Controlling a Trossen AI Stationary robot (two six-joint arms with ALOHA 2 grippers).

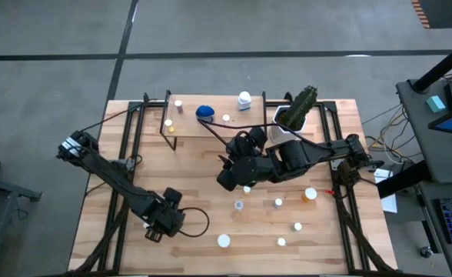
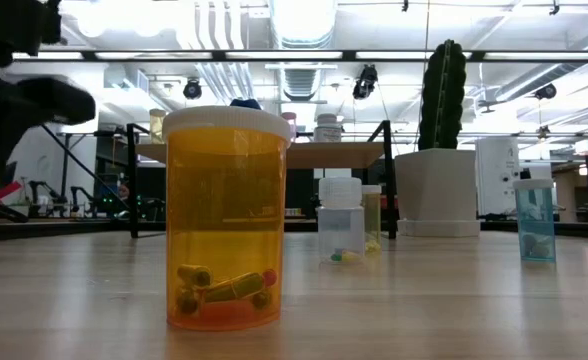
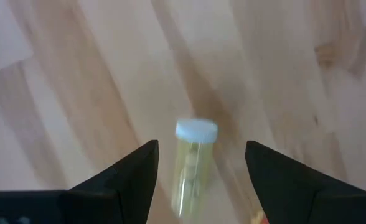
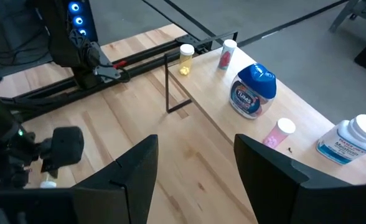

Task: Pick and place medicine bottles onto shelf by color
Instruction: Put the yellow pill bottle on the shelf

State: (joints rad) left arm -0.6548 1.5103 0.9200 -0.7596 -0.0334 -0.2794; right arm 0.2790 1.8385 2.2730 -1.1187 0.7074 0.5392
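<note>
My left gripper (image 3: 201,147) (image 1: 158,228) hangs open over the table's near left part. Its fingers stand on either side of a small pale-yellow bottle with a white cap (image 3: 192,163), with a gap showing on each side. My right gripper (image 4: 195,144) (image 1: 227,171) is open above the table's middle and holds nothing. The shelf (image 1: 211,129) (image 4: 233,134) stands at the far edge and carries a yellow bottle (image 4: 187,57), a red one (image 4: 227,53), the blue bottle (image 4: 253,91) (image 1: 204,112), a pink one (image 4: 277,132) and a white one (image 4: 352,139). Several bottles stand on the table, among them an orange one (image 1: 310,194) (image 2: 224,215).
A potted cactus (image 1: 299,109) (image 2: 440,150) stands at the shelf's right end. Loose bottles are scattered over the near right part of the table (image 1: 278,202) (image 1: 224,241). Black frame rails (image 1: 126,146) run along both table sides. A cable (image 1: 199,219) loops beside the left gripper.
</note>
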